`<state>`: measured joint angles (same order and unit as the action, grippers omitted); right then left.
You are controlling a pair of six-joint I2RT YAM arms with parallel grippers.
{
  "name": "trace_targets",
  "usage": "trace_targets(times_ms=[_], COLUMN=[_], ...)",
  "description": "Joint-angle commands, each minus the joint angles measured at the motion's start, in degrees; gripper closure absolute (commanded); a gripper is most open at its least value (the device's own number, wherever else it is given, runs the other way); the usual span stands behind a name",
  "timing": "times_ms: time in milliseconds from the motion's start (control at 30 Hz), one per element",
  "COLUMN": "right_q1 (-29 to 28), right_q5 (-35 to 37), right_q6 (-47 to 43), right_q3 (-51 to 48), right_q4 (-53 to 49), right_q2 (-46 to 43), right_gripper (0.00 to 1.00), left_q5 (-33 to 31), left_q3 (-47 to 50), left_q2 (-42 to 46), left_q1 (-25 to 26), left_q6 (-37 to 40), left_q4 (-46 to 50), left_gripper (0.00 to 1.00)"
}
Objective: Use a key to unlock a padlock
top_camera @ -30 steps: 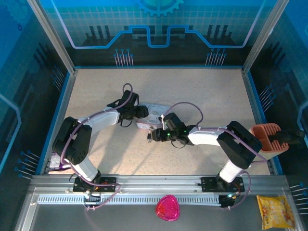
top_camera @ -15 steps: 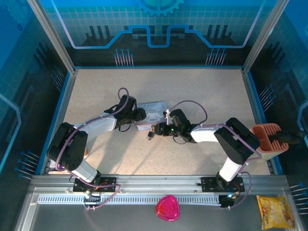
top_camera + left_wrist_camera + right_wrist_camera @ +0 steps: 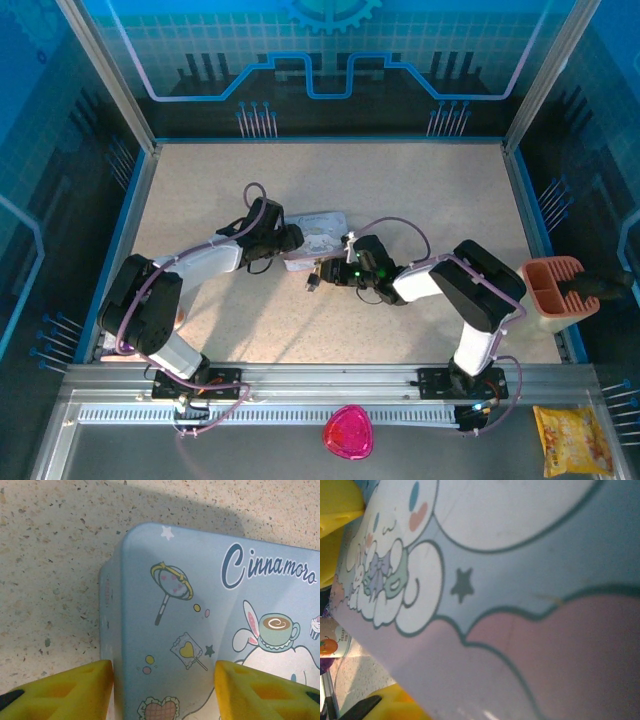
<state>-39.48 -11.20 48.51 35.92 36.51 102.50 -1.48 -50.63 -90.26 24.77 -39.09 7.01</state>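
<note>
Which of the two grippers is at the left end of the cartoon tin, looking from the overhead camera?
The left gripper: its yellow fingers straddle the tin at its side wall, by a rounded corner. The right gripper sits at the near side instead.

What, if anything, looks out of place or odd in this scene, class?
Two stray things lie on the grey ledge outside the table: a rounded pink object near the middle and a yellow snack packet at the right corner. Neither seems to belong to a lock-and-key job.
</note>
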Motion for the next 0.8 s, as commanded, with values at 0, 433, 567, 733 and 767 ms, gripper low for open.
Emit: trace_targets(times_ms=[0, 433, 567, 733, 767], right_q1=[-1.12, -2.17, -2.59, -3.26, -3.31], right_q5=[0.71, 0.6, 1.19, 1.53, 1.61], right_q6=[2.48, 6.47, 7.12, 8.04, 8.32], right_q3=[-1.09, -2.08, -2.82, -3.03, -3.13], right_q4=[3.57, 8.82, 9.91, 11.45, 11.97], right_q2=[1.99, 4.64, 4.55, 5.32, 5.42], right_gripper=[0.67, 0.75, 0.77, 0.79, 0.8], left_q5=[0.19, -0.34, -0.73, -1.22, -1.29], left_q3=[2.12, 2.62, 2.82, 3.16, 3.2], left_q2=[-1.31, -1.42, -1.32, -1.1, -1.13], left_q1=[0.54, 0.93, 0.98, 1.04, 1.04], left_q6=[-0.88, -2.74, -3.46, -4.06, -4.22], left_q4=[3.71, 3.41, 3.6, 3.51, 3.61], left_gripper=[0.45, 0.45, 0.46, 0.46, 0.46])
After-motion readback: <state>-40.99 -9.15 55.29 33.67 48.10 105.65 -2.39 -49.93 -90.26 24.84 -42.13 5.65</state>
